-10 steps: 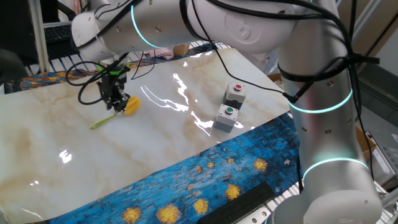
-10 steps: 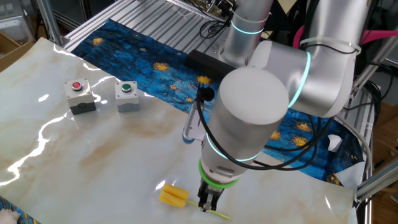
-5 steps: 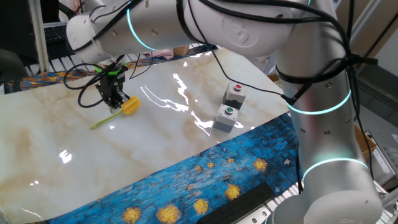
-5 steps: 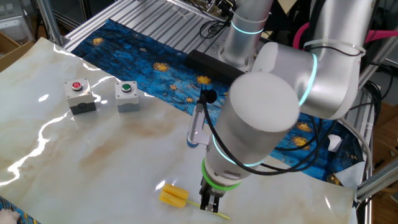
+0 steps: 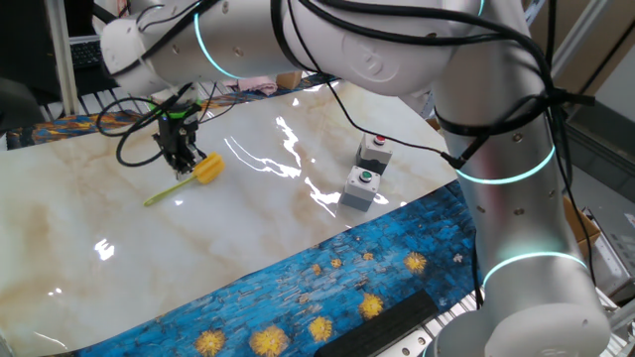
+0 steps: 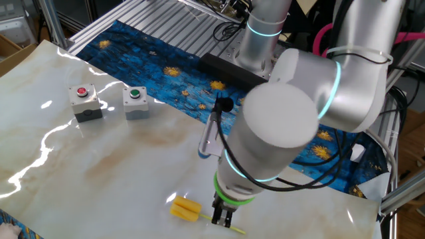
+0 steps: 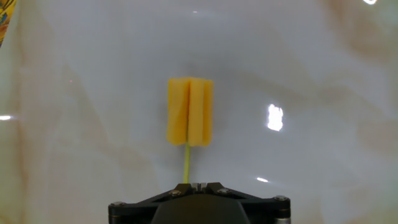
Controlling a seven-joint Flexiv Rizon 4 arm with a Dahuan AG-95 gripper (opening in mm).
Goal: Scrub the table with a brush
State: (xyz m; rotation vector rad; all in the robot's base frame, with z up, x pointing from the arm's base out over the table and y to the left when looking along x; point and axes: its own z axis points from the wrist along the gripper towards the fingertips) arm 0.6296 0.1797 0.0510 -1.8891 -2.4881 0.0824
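Gripper (image 5: 183,164) hanging low over the brush (image 5: 195,174) lying flat on the table (image 5: 248,238), fingers above the thin handle just behind the yellow head, closure uncertain; grasping step pending, then lifting and tilting bristles down.

One fixed view looks down from beyond the table's (image 5: 248,208) cloth-trimmed edge, facing across the marble toward the cluttered far edge — the arm's column fills its right side. The other fixed view sits at the opposite side, higher and steeper, facing back toward that same blue cloth edge (image 6: 153,50). Both share the middle of the tabletop: the two button boxes (image 5: 365,174) (image 6: 109,101) and the brush (image 5: 193,176) (image 6: 192,212) (seen from reversed sides). The hand view is nearest of all — straight down onto the marble, brush (image 7: 189,112) centred, gripper housing along the bottom.
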